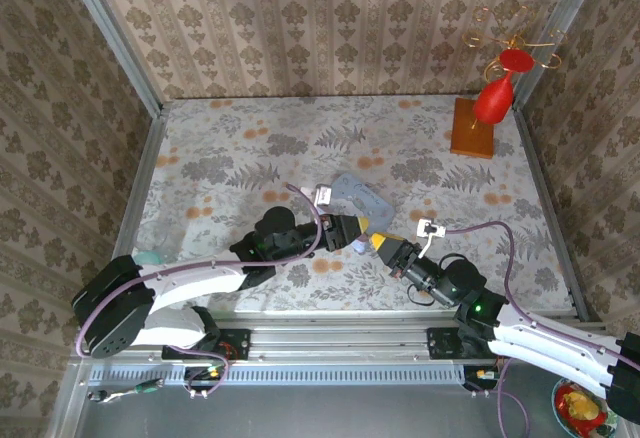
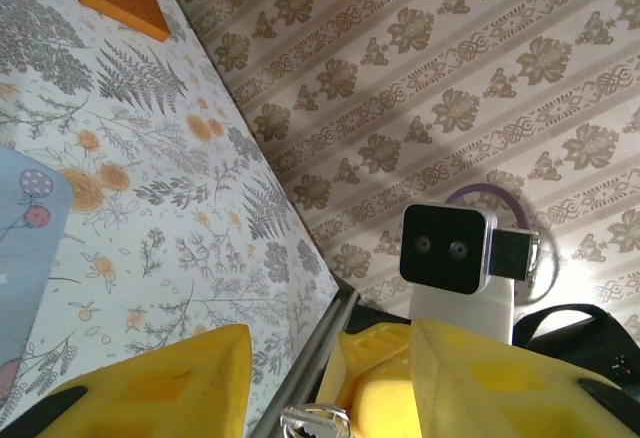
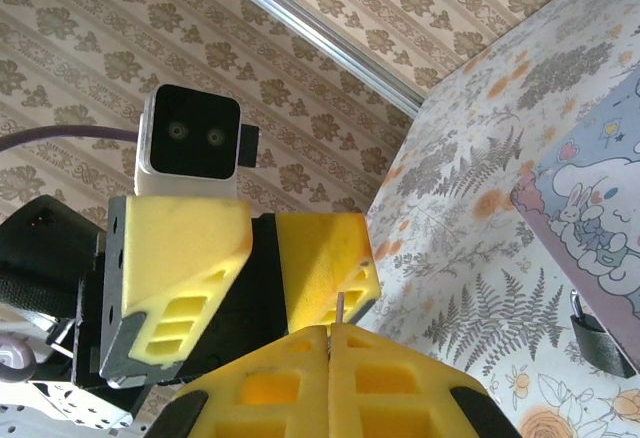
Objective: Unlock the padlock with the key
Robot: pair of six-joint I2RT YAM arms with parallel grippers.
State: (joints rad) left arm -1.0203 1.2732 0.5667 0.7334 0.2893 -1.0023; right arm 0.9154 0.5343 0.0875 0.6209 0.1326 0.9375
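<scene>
Noted right gripper point(image 3: 329, 334) nearest the right wrist lens, yellow fingers clenched flush on a thin silvery key point(image 3: 340, 310), blade tip poking up from the seam. Found left gripper point(image 3: 262, 263) directly facing it, close to the key, 2 yellow fingers released and parted, nothing seen clamped between. Located padlock point(image 3: 603, 345) at the right edge of that same view: small, blocky, dark grey-black body, partly cropped, with a short silvery metal part at its upper left. Recorded it lying on the floral tablecloth point(image 3: 470, 248), just beside the lower edge of the pale lilac cartoon-printed tin point(image 3: 590, 208), apart from both grippers. Unable to tell shackle position.
</scene>
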